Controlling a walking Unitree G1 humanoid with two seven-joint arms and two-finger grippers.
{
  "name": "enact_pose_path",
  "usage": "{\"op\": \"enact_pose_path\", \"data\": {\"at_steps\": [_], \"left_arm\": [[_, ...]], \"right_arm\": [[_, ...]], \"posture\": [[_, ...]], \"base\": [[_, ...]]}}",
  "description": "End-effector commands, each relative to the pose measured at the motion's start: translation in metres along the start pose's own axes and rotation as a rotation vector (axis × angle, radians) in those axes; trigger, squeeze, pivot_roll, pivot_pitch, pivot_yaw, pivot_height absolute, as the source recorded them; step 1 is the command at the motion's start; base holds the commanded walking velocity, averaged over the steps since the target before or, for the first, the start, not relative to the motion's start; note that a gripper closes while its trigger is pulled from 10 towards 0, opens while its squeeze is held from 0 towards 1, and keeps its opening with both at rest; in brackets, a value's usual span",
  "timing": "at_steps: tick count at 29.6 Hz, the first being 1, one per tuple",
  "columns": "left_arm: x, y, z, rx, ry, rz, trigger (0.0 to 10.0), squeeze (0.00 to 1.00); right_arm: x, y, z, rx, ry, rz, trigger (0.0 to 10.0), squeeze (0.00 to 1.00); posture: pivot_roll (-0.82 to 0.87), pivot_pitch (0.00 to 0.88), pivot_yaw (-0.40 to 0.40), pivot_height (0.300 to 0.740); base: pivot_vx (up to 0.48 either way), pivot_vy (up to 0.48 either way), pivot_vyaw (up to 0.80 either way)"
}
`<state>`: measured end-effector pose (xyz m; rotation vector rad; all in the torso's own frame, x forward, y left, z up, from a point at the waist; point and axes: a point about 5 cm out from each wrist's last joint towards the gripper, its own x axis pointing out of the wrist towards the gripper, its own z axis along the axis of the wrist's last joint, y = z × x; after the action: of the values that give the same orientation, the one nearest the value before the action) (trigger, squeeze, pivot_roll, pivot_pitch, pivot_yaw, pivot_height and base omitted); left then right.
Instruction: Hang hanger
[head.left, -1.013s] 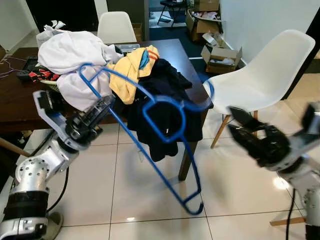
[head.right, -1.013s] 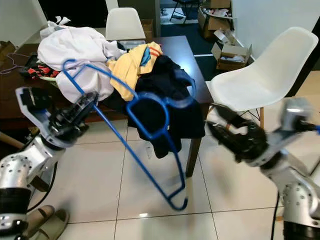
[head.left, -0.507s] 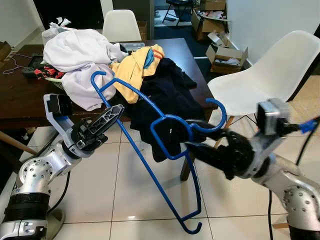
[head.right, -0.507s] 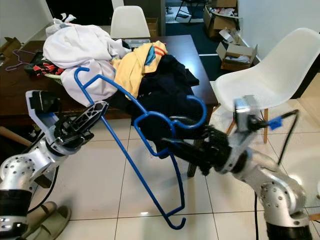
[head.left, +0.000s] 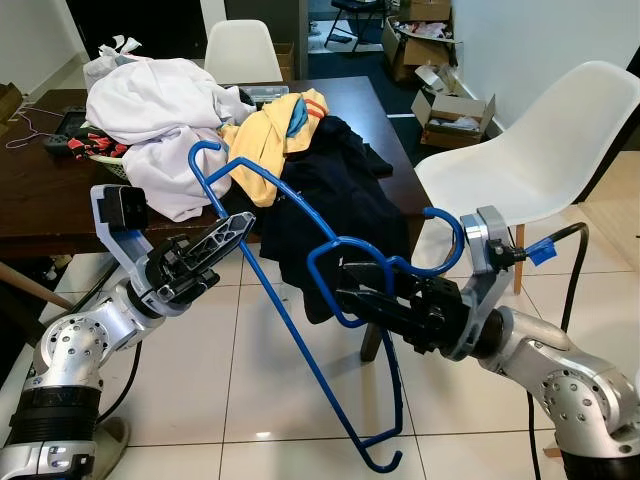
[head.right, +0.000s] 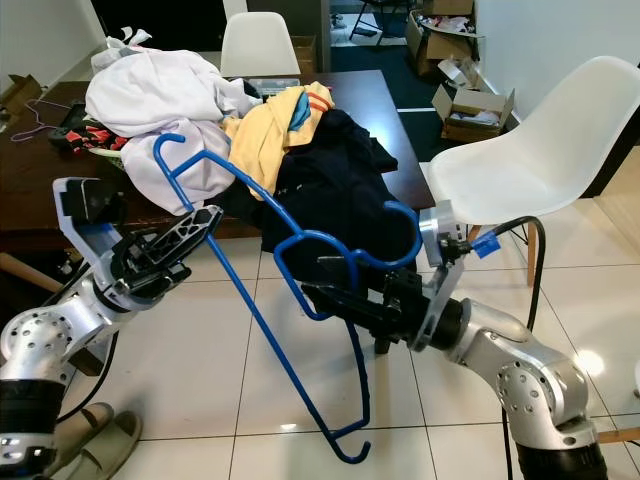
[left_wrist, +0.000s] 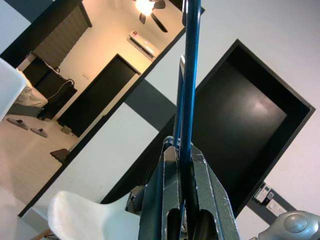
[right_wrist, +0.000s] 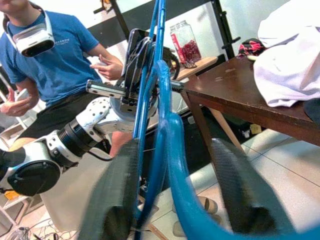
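A blue hanger (head.left: 290, 330) stands tilted in front of me, its low end well above the floor and its hook (head.left: 448, 240) pointing right. My left gripper (head.left: 228, 232) is shut on the hanger's long straight bar, near its upper end; the left wrist view has the blue rod (left_wrist: 191, 75) clamped between its fingers. My right gripper (head.left: 350, 285) is open at the hanger's neck loop. In the right wrist view the blue neck (right_wrist: 170, 130) runs between the two spread fingers (right_wrist: 117, 190), touching neither that I can tell.
A dark wooden table (head.left: 40, 210) behind the hanger carries a heap of clothes (head.left: 160, 100), with dark garments (head.left: 330, 200) draped over its edge. A white chair (head.left: 530, 160) stands right, another (head.left: 238, 50) beyond the table. A person (right_wrist: 50, 60) wearing a headset sits behind my left arm.
My right gripper swung in from the right and now straddles the hanger's neck. The left gripper kept its hold, and the hanger stands slightly more upright.
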<state>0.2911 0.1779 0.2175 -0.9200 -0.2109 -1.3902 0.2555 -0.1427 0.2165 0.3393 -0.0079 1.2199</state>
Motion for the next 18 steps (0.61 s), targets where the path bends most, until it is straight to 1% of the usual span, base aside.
{"op": "enact_pose_path", "data": {"at_steps": [1, 3, 6, 9, 10, 15, 16, 17, 18], "left_arm": [[0.000, -0.001, -0.002, 0.020, -0.003, -0.013, 10.0, 0.00], [0.000, -0.001, -0.002, 0.020, -0.003, -0.013, 10.0, 0.00], [-0.001, -0.001, 0.003, 0.059, -0.018, -0.001, 10.0, 0.00], [-0.003, -0.002, 0.006, 0.073, -0.023, 0.005, 10.0, 0.00], [-0.005, -0.001, 0.008, 0.093, -0.026, 0.021, 10.0, 0.00], [-0.007, -0.001, 0.009, 0.110, -0.029, 0.037, 10.0, 0.00], [-0.009, 0.001, 0.011, 0.102, -0.051, 0.068, 10.0, 1.00], [-0.009, 0.001, 0.011, 0.102, -0.051, 0.068, 10.0, 1.00], [-0.011, 0.002, 0.010, 0.107, -0.053, 0.089, 10.0, 1.00]], "right_arm": [[-0.001, -0.003, -0.001, 0.017, 0.000, -0.025, 0.0, 0.00], [-0.001, -0.003, -0.001, 0.017, 0.000, -0.025, 0.0, 0.00], [-0.005, -0.009, 0.000, 0.020, -0.011, -0.067, 0.0, 0.00], [-0.008, -0.011, 0.000, 0.022, -0.019, -0.087, 0.0, 0.00], [-0.012, -0.014, 0.000, 0.024, -0.029, -0.106, 0.0, 0.00], [-0.015, -0.016, 0.001, 0.027, -0.042, -0.124, 0.0, 0.00], [-0.020, -0.017, 0.003, 0.027, -0.059, -0.133, 0.0, 0.00], [-0.020, -0.017, 0.003, 0.027, -0.059, -0.133, 0.0, 0.00], [-0.023, -0.017, 0.004, 0.026, -0.073, -0.136, 0.0, 0.00]], "posture": [[-0.03, 0.105, 0.032, 0.740], [-0.03, 0.105, 0.032, 0.740], [-0.03, 0.104, 0.033, 0.740], [-0.03, 0.104, 0.032, 0.740], [-0.03, 0.105, 0.032, 0.740], [-0.03, 0.105, 0.031, 0.740], [-0.03, 0.105, 0.030, 0.740], [-0.03, 0.105, 0.030, 0.740], [-0.03, 0.105, 0.029, 0.740]], "base": [[0.000, 0.000, 0.00], [0.000, 0.000, 0.00], [0.000, 0.000, 0.00], [0.000, 0.000, 0.00], [0.000, 0.000, 0.00], [0.000, 0.000, 0.00], [0.000, 0.000, 0.00], [0.000, 0.000, 0.00], [0.000, 0.000, 0.00]]}}
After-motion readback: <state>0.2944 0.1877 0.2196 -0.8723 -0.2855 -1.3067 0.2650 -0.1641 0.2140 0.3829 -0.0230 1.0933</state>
